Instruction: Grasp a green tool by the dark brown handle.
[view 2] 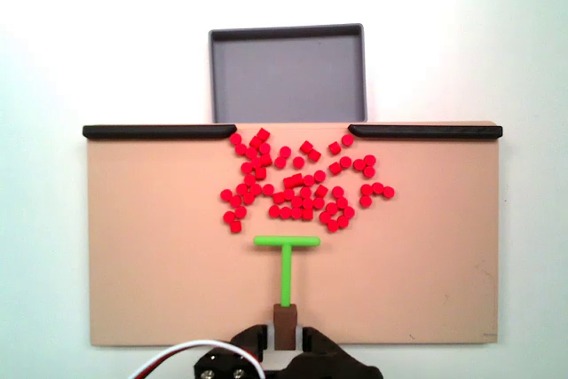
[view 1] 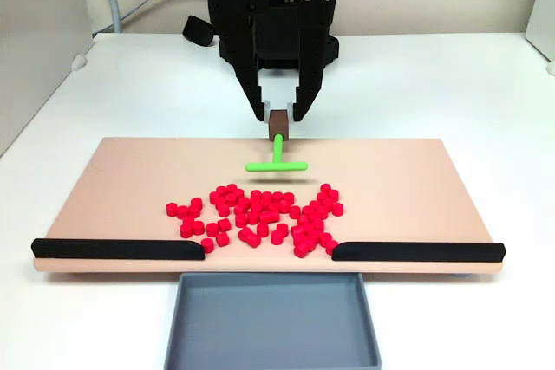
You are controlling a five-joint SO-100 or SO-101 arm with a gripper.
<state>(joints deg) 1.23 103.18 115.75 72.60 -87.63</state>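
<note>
Pincer (view 1: 279, 113) clamped on dark brown handle (view 1: 278, 122) at board's (view 1: 130, 179) far edge, mid-width, in a fixed view. Green tool (view 1: 277, 159) lies flat, stem toward handle, crossbar just short of red pellets. Grey tray (view 2: 288, 73) beyond black bars (view 2: 160, 131).

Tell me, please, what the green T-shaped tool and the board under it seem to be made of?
The bright green T-shaped tool looks like smooth moulded plastic: uniform saturated colour, rounded edges. The flat beige board seems matte, perhaps painted wood or plastic sheet; no grain shows, so I cannot say which.
</note>
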